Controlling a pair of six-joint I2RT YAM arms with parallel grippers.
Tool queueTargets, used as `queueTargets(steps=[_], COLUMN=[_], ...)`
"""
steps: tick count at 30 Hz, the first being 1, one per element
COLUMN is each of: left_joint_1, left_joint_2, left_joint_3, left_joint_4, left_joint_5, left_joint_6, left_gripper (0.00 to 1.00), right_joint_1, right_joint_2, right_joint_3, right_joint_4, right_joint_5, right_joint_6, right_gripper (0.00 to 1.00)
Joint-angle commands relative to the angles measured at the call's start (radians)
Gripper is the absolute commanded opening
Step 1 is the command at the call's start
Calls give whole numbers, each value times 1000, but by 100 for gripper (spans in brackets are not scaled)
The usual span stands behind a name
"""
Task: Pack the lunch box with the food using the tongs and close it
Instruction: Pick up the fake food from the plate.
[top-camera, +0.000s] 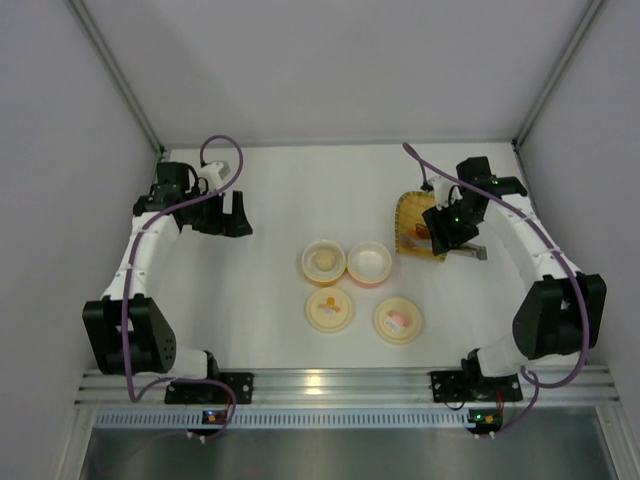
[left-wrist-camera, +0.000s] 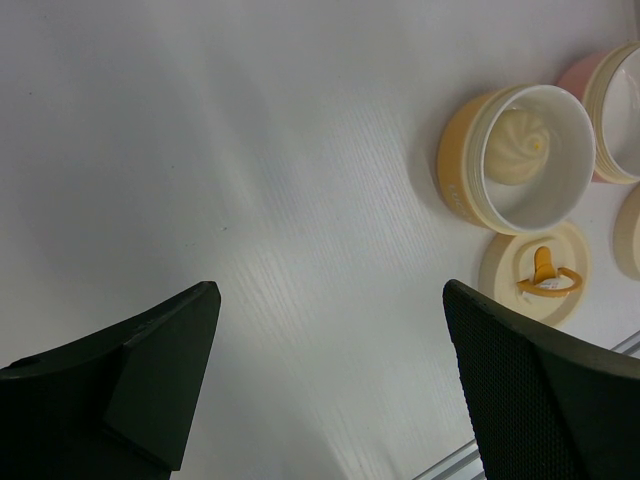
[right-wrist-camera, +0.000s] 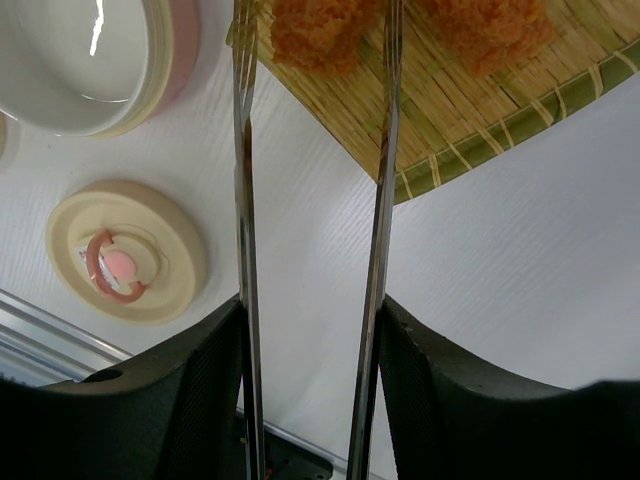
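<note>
My right gripper is shut on the tongs, one slim metal arm against each finger. Both arms reach out over the yellow ribbed tray. An orange-tan food chunk lies between them at the top edge, and touch cannot be told. A second chunk lies to its right. The lunch box stands mid-table: the cream-yellow tub holds a whitish ball, and the pink tub is empty. Their lids lie flat in front. My left gripper hangs open at the far left, holding nothing.
The yellow tray sits at the right, partly under my right gripper. Grey walls close the table at the back and both sides. A metal rail runs along the near edge.
</note>
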Motion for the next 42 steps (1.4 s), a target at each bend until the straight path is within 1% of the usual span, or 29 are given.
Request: queueTargets(steps=[1,3,6,13,16,18,25,27,31,32,34,42], left_joint_1=[4,6,6,6,4,4,6,4,6,4,4,6], left_joint_2=[-3,-4,-3,-3,-6,-9,-13,-13,-16,-16,-18,-18], left_joint_3=[16,16,16,20,26,28,34,37,42,42,40,32], left_joint_4=[15,17,17,18,14,12,5,3,-5,-6,-8,-6], left_joint_5=[9,9,10,13,9,4,4,3,0,1,-1,4], left_joint_6=[8,5,6,2,2,5,3,2,8,9,11,6], left_gripper=[98,98,98,98,98,98,98,98,98,98,98,98], right_joint_1=[18,18,18,18,17,15,14,14,20,25,44,144], right_joint_2=[10,14,11,-19,-48,-70,-173,-179,-199,-201,-202,-165], right_joint_3=[20,20,17,29,42,51,77,91,118,118,109,91], right_joint_4=[60,60,57,37,14,5,-22,-52,-113,-121,-138,-167], right_joint_5=[-2,-1,1,7,1,-7,-40,-77,-244,-260,-286,-300], right_joint_6=[15,13,9,-2,-13,-25,-76,-106,-171,-183,-220,-283], right_gripper=[51,50,45,25,20,19,10,9,9,9,9,9])
